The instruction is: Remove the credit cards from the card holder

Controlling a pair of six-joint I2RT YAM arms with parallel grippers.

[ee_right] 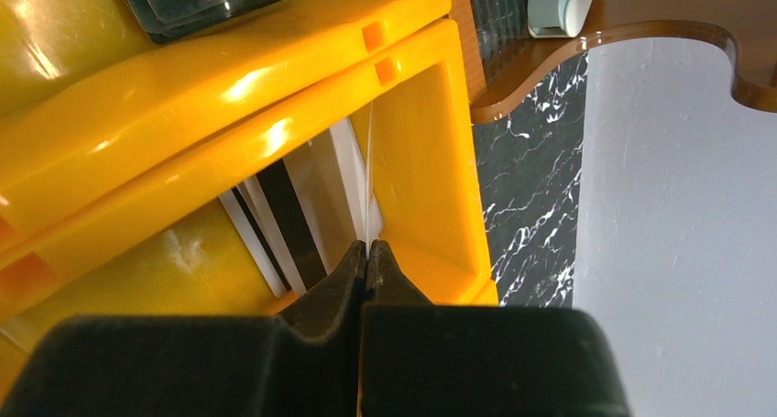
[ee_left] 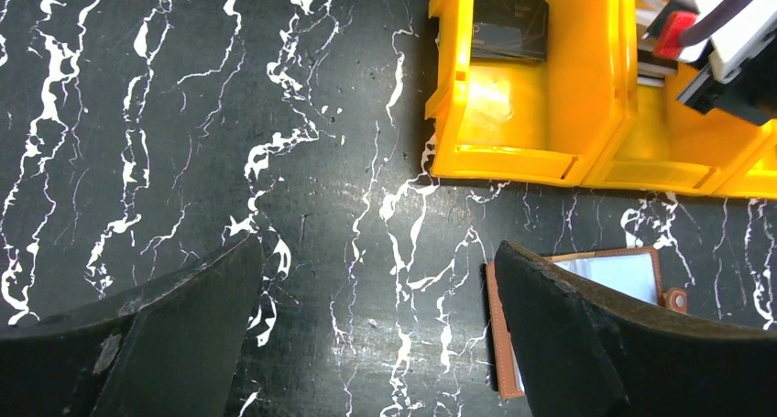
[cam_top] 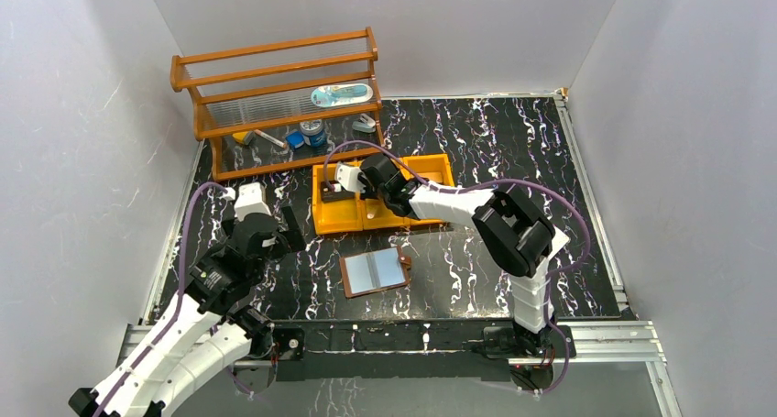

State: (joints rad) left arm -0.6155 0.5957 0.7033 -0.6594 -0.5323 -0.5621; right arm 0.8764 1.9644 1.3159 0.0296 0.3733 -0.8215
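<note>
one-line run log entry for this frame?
right gripper: shut on card, inside orange tray | left gripper: open, above table | card holder: open on table

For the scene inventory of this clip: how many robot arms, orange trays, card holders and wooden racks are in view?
Robot arms: 2, left arm and right arm
Orange tray: 1
Card holder: 1
Wooden rack: 1
Total: 5

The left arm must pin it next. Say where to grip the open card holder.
Probably its left leather border, from above on the left arm's side: the card holder lies flat and open, that bare edge nearest the open left gripper.
</note>
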